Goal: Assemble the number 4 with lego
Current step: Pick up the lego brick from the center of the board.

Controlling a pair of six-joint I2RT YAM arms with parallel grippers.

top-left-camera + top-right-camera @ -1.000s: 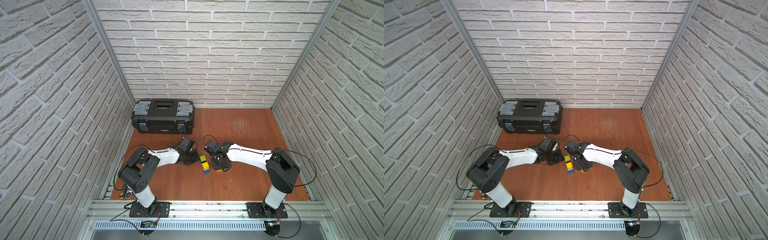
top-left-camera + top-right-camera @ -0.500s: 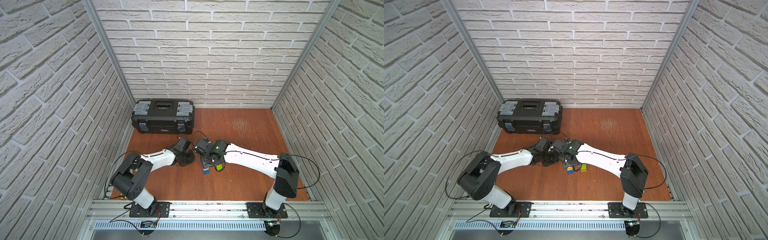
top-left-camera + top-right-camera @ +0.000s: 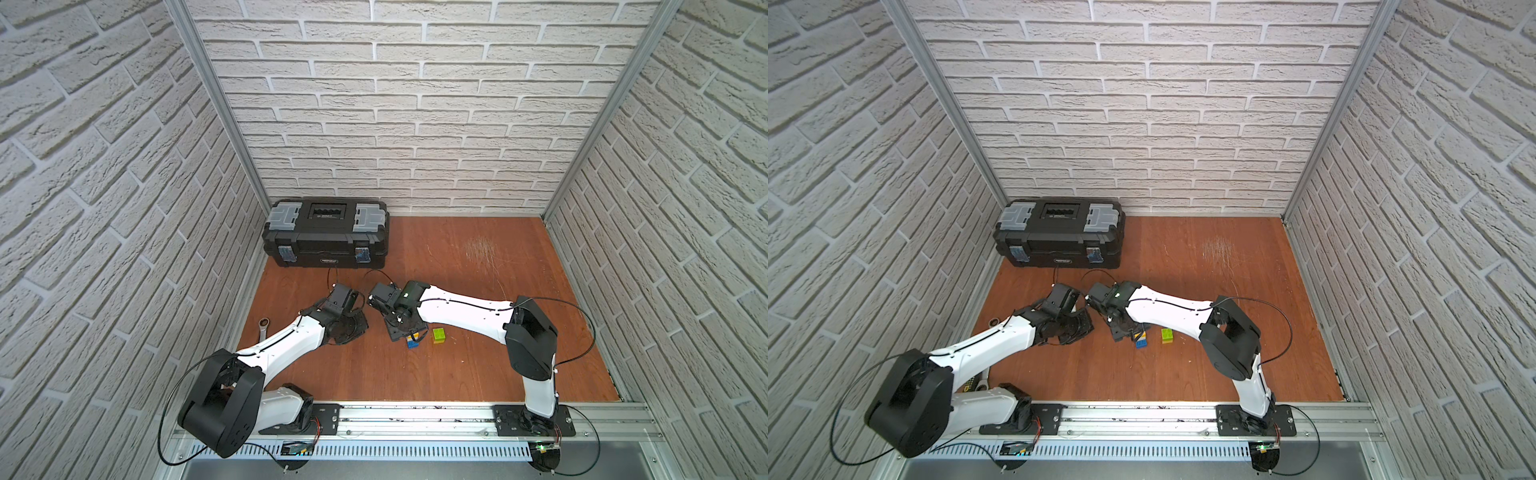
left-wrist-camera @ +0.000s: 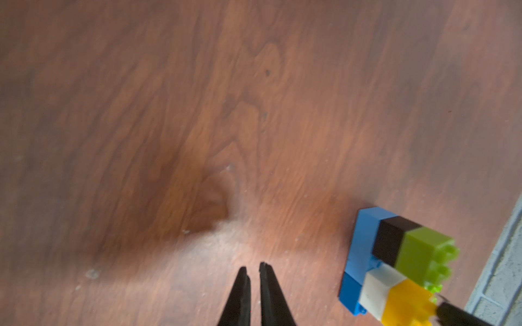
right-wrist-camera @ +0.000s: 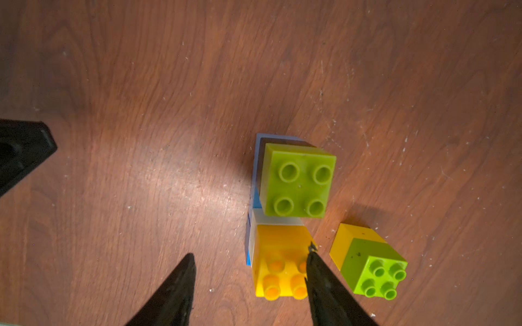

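Note:
The lego for the number 4 stands as a joined cluster (image 5: 296,180): a blue base brick carrying a black-and-lime-green stack and a white-and-yellow stack. It also shows in the left wrist view as the cluster (image 4: 395,262), and in both top views my right arm half hides the cluster (image 3: 412,342) (image 3: 1140,340). A separate lime-green-on-yellow pair (image 5: 367,259) (image 3: 438,335) (image 3: 1167,336) lies beside it. My right gripper (image 5: 250,256) (image 3: 407,330) is open over the cluster, one fingertip (image 5: 312,254) against the yellow brick's edge. My left gripper (image 4: 253,268) (image 3: 351,328) is shut and empty, left of the cluster.
A big black toolbox (image 3: 326,239) (image 3: 1059,237) stands at the back left against the wall. A metal wrench (image 3: 264,324) lies by the left wall beside my left arm. Brick walls close in the wooden floor (image 3: 478,257) on three sides.
My right gripper has opened, left the green-on-yellow pair on the floor, and swung left over the cluster. My left arm drew back slightly to the left, still shut.

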